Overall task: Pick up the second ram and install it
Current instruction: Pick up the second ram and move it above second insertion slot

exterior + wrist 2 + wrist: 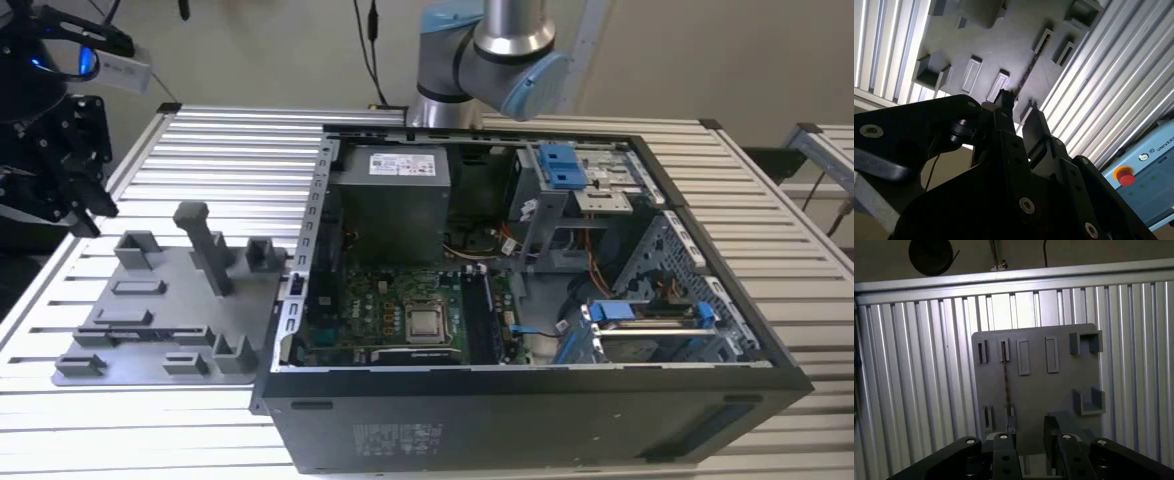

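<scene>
**Jaws spread over the grey fixture plate (1054, 390); the second ram (1005, 380) not yet gripped.**
The jaws are hanging apart, pinching nothing. The second ram is standing on edge in a slot of the plate, which is lying on the table (787, 270) at the exterior view's lower left, beside the open computer case (534, 420). Pickup and installation are both remaining.
</scene>
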